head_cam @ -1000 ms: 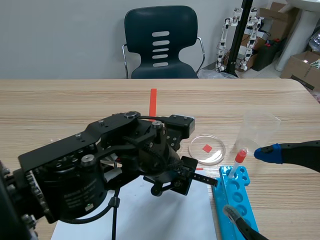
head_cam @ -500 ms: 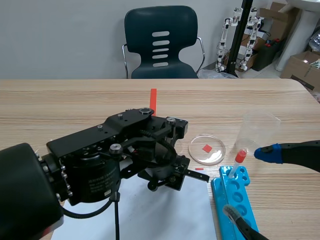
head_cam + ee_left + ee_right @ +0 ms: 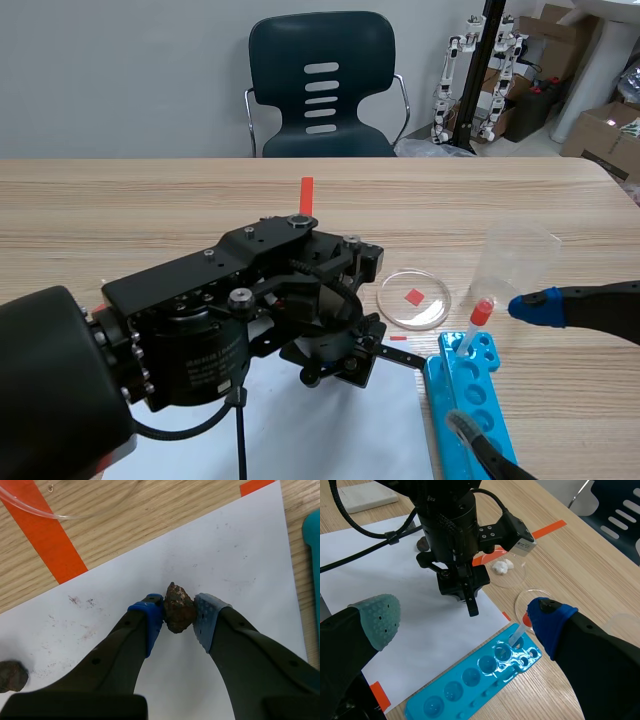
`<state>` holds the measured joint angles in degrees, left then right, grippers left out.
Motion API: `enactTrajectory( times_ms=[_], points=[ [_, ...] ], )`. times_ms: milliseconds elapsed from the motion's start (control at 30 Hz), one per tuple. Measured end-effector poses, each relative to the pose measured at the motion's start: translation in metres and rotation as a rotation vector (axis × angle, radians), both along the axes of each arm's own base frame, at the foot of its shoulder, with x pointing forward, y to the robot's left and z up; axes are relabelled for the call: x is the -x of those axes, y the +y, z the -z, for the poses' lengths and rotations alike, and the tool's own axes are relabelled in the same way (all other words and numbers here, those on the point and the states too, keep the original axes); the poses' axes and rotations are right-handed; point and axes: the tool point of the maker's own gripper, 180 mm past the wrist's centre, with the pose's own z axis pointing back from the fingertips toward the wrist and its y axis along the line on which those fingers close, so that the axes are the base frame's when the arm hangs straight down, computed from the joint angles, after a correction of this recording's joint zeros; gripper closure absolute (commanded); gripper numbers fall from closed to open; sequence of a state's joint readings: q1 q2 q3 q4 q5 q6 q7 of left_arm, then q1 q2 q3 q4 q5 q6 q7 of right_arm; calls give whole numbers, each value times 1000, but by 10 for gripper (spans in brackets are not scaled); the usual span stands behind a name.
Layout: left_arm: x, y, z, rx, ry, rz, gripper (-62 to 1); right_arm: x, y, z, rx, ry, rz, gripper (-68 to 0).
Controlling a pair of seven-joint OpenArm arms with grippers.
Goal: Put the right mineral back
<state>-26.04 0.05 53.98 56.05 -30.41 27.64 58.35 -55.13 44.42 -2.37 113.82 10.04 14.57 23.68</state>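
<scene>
Mineral (image 3: 178, 611) pinched in left tool (image 3: 178, 614), long axis pointing straight ahead.

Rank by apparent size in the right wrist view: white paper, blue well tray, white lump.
Largest: white paper.
Then: blue well tray.
Smallest: white lump, clearly so, though it lies farther from the camera.

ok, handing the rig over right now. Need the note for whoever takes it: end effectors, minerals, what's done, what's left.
Left end effector: shut on the brown mineral, over the white paper. I cannot tell whether the mineral touches the paper.
Right end effector: open, holding nothing, by the blue well tray.
Other mineral: lies on the same paper, beside the left end effector.
Done: mineral gripped.
Left: set it down on its spot, probably on the paper, then open and back off.
</scene>
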Motion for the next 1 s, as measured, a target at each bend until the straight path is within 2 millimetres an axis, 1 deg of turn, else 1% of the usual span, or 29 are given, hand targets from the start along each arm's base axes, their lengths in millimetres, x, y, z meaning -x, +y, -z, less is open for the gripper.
enactTrajectory(
  times_ms=[200,267,333,433,600,733,1000],
  points=[
    [3,-6,-2,9,9,6,-103,0,0,0,0,0,0,-529],
    [3,-6,-2,7,11,6,-128,0,0,0,0,0,0,-529],
    [4,-5,-1,4,20,7,-189,0,0,0,0,0,0,-529],
    [4,-5,-1,4,20,7,-303,0,0,0,0,0,0,-529],
    [4,-5,-1,5,16,6,-440,0,0,0,0,0,0,-529],
    [4,-5,-1,6,16,6,-619,0,0,0,0,0,0,-529],
    [1,-6,-2,12,1,5,-623,0,0,0,0,0,0,-529]
  ],
)
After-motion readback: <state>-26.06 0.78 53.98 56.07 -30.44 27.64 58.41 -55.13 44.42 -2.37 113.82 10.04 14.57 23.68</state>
